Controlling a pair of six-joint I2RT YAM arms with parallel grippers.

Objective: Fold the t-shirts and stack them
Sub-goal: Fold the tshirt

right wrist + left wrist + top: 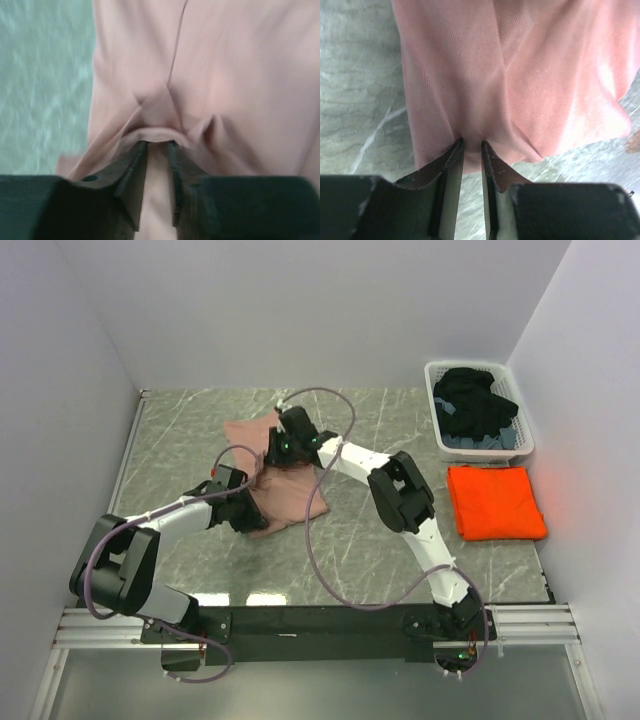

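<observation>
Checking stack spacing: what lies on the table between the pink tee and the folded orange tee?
Top view: bare table, with the right arm reaching across above it; pink tee and orange tee lie apart.

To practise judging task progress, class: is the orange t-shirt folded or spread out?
Folded. The orange t-shirt lies as a compact flat rectangle, no sleeves sticking out, on the table near the laundry basket.

Plain dusty-pink tee [290, 505], bright-orange tee [495, 502] — grey marbled table [180, 440] (pale veins), white basket [465, 365], dark clothes [475, 405].
</observation>
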